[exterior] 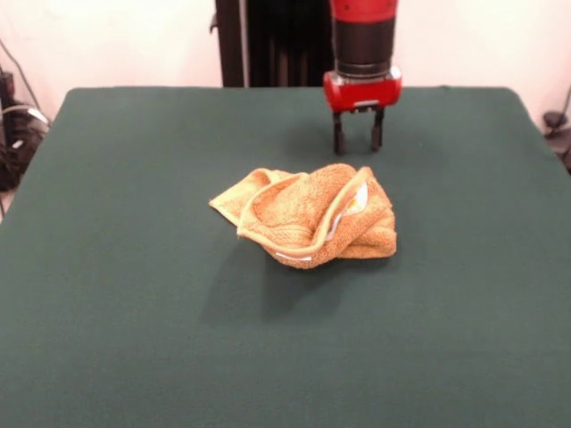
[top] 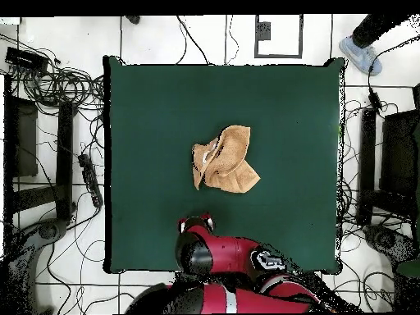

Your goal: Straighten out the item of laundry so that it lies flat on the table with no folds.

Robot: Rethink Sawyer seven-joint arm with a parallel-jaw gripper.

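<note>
The orange-tan towel (exterior: 310, 217) lies crumpled in a folded heap near the middle of the dark green table (exterior: 134, 267), with a white label edge showing along its front fold. It also shows in the overhead view (top: 224, 159). My gripper (exterior: 358, 141) hangs behind the towel toward the table's far side, above the felt and apart from the cloth. Its two black fingers (exterior: 339, 138) stand apart with nothing between them. In the overhead view the red arm (top: 215, 254) partly hides the gripper, well in from the table's (top: 287, 205) robot-side edge.
Cables and dark equipment (top: 57, 148) lie on the floor beside the table. A person's shoe (top: 361, 54) shows at the far corner in the overhead view. The black pedestal (exterior: 272, 45) stands behind the table.
</note>
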